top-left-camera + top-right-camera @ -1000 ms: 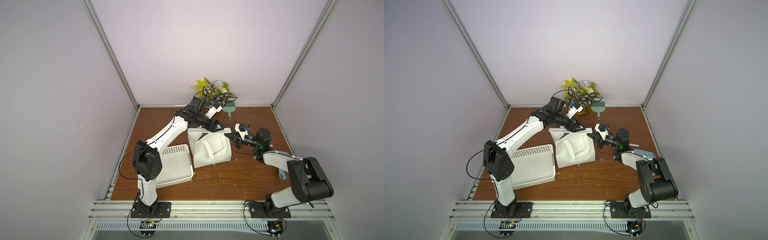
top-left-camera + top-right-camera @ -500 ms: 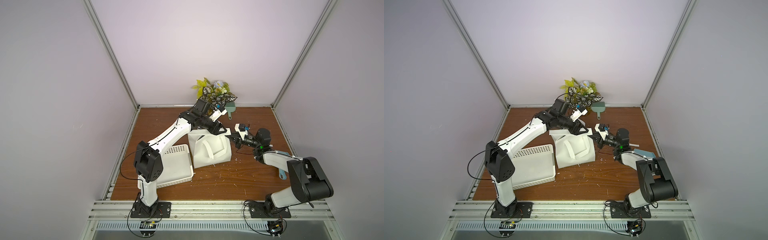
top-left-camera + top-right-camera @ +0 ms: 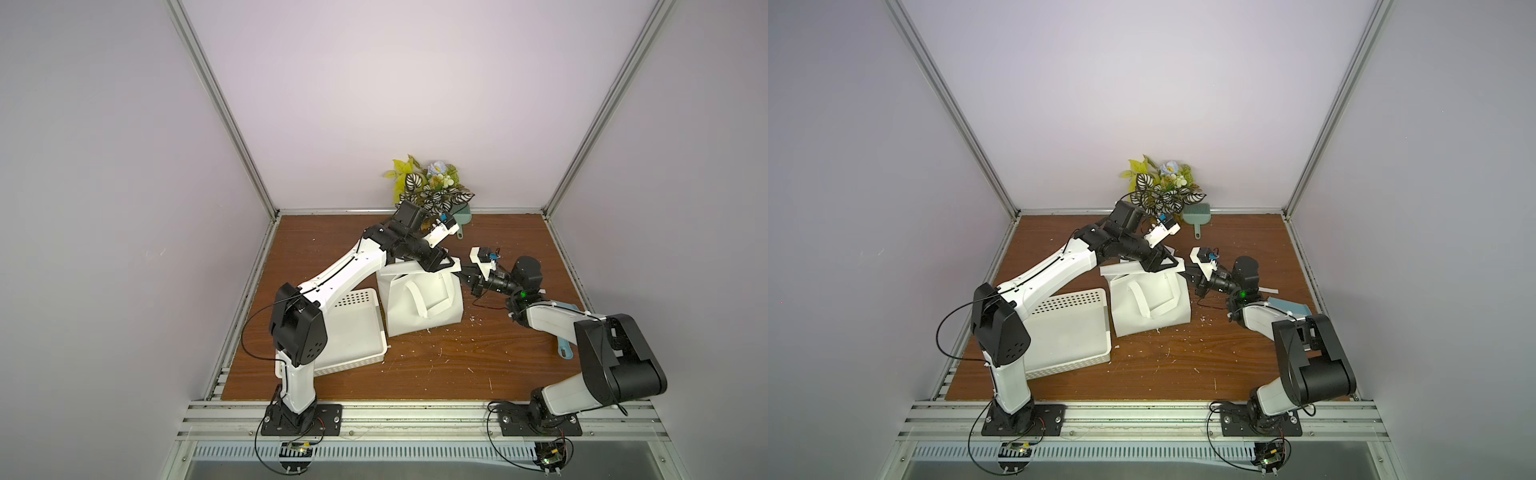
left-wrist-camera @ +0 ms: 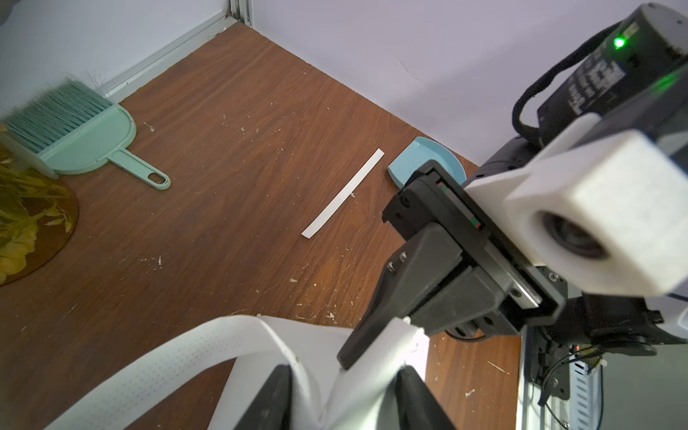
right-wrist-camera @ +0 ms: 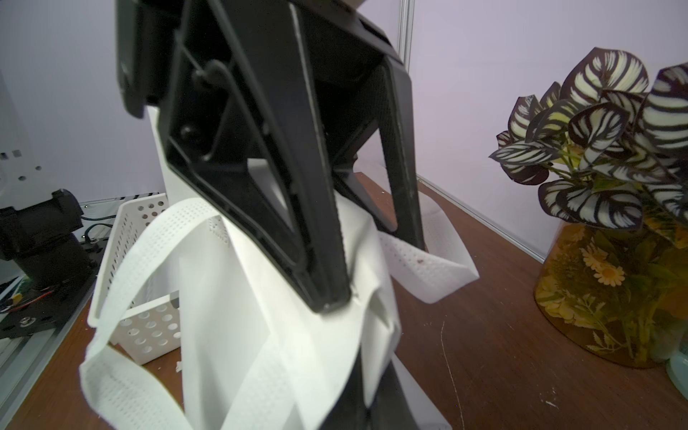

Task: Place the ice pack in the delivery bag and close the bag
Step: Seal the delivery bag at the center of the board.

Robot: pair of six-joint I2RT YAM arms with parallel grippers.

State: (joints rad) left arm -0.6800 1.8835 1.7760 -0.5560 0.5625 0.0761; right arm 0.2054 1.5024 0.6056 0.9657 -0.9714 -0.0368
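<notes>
While the right gripper (image 3: 464,273) is clamped shut on the upper right corner of the delivery bag (image 3: 419,305), the left gripper (image 3: 438,265) sits over the far rim just beside it, almost touching the right one; in the left wrist view its two fingers (image 4: 271,402) stand apart with bunched white fabric and a strap (image 4: 156,365) between them, and I cannot tell whether they pinch it. The bag stands upright in the middle of the table (image 3: 457,374), just right of the white basket (image 3: 353,297); its top edge runs left to right and looks pressed flat; no silver lining shows. The ice pack I cannot find in any view, so which arm is nearer to it cannot be said. By my judgement the step in hand is opening the mouth; both claws are at the same right end of the rim, the left one on the far side; so the far wall should be drawn farther away while the right gripper keeps its corner in place; otherwise the light bag may slide or tip.
</notes>
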